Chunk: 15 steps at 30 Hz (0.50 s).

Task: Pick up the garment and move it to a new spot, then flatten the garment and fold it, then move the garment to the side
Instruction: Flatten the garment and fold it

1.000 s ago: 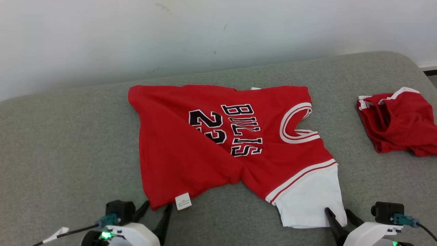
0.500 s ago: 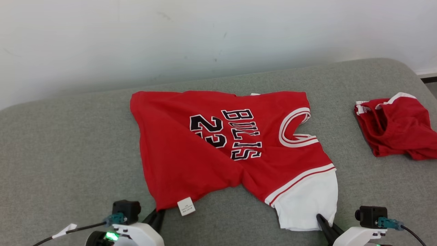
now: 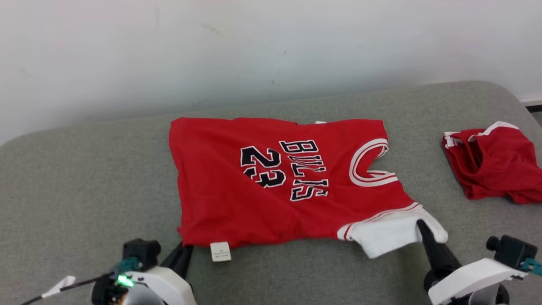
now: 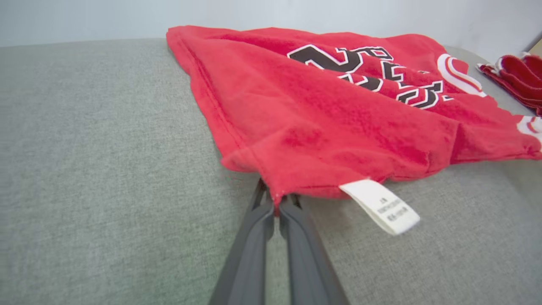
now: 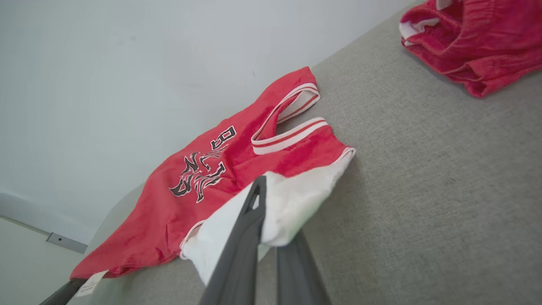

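Red no. 23 Bulls jersey [image 3: 271,186] lies spread across the middle of the grey padded surface [image 3: 84,178], print up, neck hole toward the right edge. Left fingers [image 4: 254,237] are pinched shut on the hem corner nearest the front edge, just beside the white care tag [image 3: 220,251]. Right fingers [image 3: 432,248] clamp the white sleeve [image 3: 389,233], 1 above & 1 under the cloth. A 2nd red garment [image 3: 495,165] sits crumpled by the right edge, well apart. White wall [image 3: 254,51] behind.

Red jersey [image 3: 271,190] on cushion [image 3: 84,178], L fingers [image 3: 180,259] at hem [image 3: 192,238], R fingers [image 3: 427,238] pinching sleeve [image 3: 387,232]
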Tool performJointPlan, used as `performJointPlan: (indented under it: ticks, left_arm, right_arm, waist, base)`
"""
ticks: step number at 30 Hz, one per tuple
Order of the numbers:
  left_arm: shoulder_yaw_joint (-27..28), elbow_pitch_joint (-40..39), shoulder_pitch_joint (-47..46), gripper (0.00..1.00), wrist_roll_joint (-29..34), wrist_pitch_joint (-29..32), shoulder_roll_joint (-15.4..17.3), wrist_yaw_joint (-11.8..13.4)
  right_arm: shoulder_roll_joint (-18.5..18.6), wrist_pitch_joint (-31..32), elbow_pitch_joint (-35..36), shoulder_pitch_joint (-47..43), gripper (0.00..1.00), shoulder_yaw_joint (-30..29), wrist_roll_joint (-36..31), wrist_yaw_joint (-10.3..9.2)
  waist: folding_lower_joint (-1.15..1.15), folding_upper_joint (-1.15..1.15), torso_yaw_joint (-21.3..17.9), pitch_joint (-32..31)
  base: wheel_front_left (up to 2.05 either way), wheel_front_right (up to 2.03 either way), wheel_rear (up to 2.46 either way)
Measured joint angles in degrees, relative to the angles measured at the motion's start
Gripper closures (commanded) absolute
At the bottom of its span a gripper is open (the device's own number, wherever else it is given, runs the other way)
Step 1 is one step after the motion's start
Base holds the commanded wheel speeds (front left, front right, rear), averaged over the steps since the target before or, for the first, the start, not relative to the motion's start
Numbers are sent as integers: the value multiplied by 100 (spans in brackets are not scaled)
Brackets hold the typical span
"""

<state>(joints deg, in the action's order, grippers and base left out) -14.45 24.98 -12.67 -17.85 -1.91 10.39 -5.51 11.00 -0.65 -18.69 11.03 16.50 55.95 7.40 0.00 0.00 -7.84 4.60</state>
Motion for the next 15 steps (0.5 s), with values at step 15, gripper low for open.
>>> performJointPlan:
  ticks: [15]
  left_arm:
    - [-249,-157,-2757,100,-114,1004,933,-179]
  right_arm:
    - [360,234,15,2596,100,-123,692,0]
  waist:
    - [1,0,34,1148]
  base:
    - [0,0,0]
